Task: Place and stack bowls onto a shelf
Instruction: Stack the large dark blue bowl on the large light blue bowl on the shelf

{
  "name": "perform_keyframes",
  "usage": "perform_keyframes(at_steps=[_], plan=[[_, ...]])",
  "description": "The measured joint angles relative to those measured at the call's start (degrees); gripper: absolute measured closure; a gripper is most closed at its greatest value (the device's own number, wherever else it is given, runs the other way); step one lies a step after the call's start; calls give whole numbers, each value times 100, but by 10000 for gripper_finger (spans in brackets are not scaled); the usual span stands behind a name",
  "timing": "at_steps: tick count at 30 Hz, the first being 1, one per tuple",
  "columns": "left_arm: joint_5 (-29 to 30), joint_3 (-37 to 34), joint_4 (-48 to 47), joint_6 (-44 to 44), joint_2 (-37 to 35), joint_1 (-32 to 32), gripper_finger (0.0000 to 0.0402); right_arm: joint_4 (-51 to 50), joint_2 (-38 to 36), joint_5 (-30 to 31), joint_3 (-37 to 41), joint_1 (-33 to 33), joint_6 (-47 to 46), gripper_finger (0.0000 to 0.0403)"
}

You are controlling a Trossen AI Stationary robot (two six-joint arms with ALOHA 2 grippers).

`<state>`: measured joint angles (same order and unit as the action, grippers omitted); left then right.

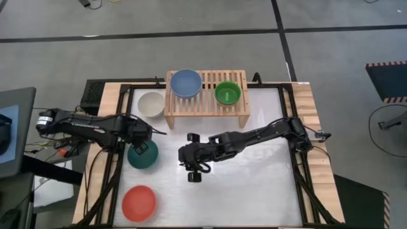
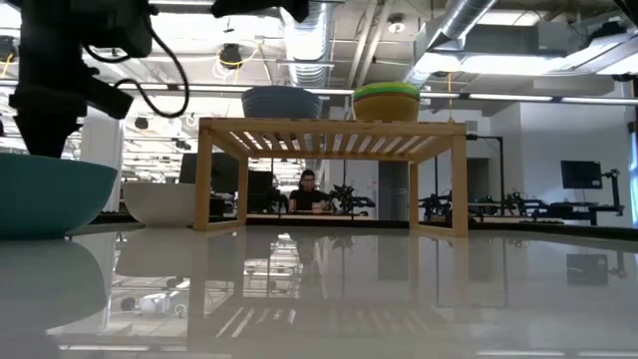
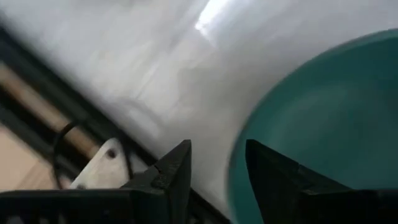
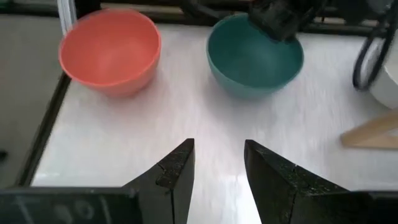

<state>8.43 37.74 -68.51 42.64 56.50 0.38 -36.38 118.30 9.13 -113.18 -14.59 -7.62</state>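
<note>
The teal bowl (image 1: 142,156) stands on the white table, near its left side. My left gripper (image 1: 141,145) is open over the bowl's far rim (image 3: 239,177): one finger (image 3: 177,171) stands outside the bowl, the other (image 3: 267,174) over its inside. I cannot tell whether either finger touches the rim. My right gripper (image 1: 182,156) is open above the middle of the table, pointing left at the teal bowl (image 4: 255,56) and the red bowl (image 4: 111,50). The shelf (image 1: 206,109) carries a blue bowl (image 1: 186,83) and a green bowl (image 1: 227,93), which in the low view sits in a yellow one (image 2: 387,108). A white bowl (image 1: 151,104) stands left of the shelf.
The red bowl (image 1: 138,202) stands near the table's near left corner. The table's right half (image 1: 261,178) is bare. The shelf top has free slats between and beside the two bowls. Black frame rails (image 1: 299,184) run along the table's sides. A person (image 2: 309,189) sits far behind the shelf.
</note>
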Motion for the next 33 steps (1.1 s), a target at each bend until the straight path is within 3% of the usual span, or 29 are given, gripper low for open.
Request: perform_keyframes(at_steps=[5,9,14,17,23,28,33], plan=[[-241,1,325,-737,55,279,278,-155,-66,0,8,15,25,238],[-526,-209,745,-1043,98,494,312,-339,-124,51,0,24,-42,238],[-1039,-496,866,-800,116,759,388,-796,-590,148,8,67,-630,244],[-1230,-359,789,-579,50,808,397,-1044,-1122,357,-7,129,-468,254],[-764,1151,-140,-309,-68,803,401,-1982,-2031,973,0,438,-303,281],[430,3143,-538,-547,23,942,401,-2441,-2807,1304,-3,765,-303,291],[1333,4774,-328,-1028,567,1628,401,-2466,-3195,1355,0,1174,-284,291]])
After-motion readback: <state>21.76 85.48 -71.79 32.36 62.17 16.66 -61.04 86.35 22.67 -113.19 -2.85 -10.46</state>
